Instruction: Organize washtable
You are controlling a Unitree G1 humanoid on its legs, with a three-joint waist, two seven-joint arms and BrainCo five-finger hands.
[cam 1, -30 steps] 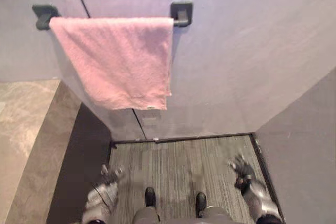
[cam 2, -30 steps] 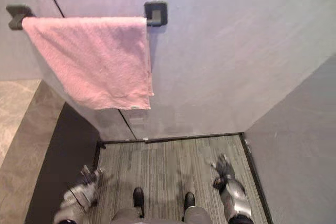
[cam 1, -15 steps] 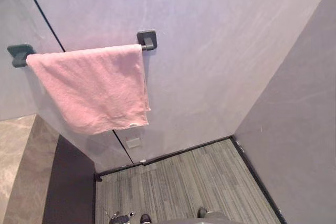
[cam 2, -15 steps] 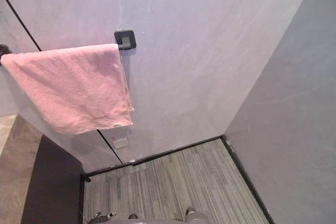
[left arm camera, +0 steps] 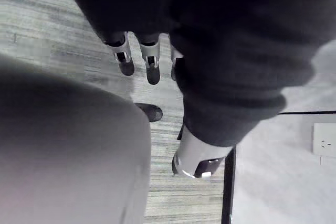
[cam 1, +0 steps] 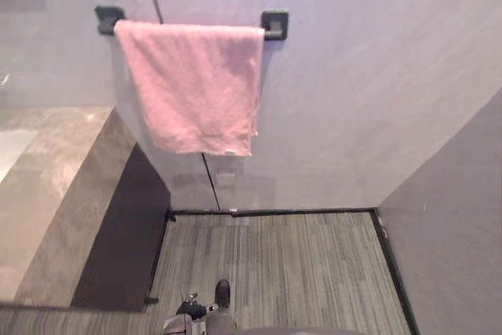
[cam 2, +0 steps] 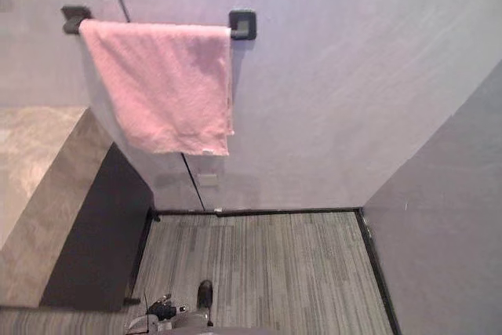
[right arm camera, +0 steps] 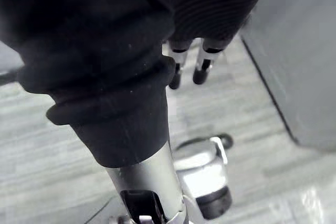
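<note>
Your left robot hand (left arm camera: 126,59) hangs at 6 o'clock, fingers relaxed and empty, over the striped grey carpet (cam 1: 298,264). The right robot hand (right arm camera: 202,69) is slack and empty too. The smooth beige stone worktop (cam 1: 55,186) lies at 9 o'clock. At 11 o'clock a fluffy pink towel (cam 1: 196,84) drapes over a dark square-bracketed rail (cam 1: 273,25).

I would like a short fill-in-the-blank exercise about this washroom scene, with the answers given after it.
The towel hanging over the dark bar is ____ in colour.
The stone counter lies on the robot's ____ side of the towel.
The left robot hand, its fingers relaxed, holds ____.
Missing words: pink; left; nothing.
</note>
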